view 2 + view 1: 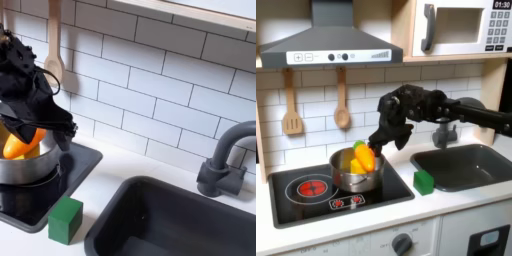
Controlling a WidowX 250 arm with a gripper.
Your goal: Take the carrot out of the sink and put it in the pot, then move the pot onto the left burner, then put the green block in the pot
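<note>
The sink (468, 166) is seen at the right of the first exterior view as a dark grey basin, with its arched faucet (228, 160) shown at the right of the second exterior view. The glossy black stovetop (341, 195) lies to the left of it on the white counter (456, 205). The left burner (310, 186) is seen bare at the stovetop's left in the first exterior view. The pot (356, 173) is set on the stovetop's right part, beside that burner. The gripper (369, 150) is held over the pot, open above the carrot (362, 157), which is seen as an orange and yellow shape just above the pot's rim. The green block (423, 181) rests on the counter between stovetop and sink, near the front edge.
</note>
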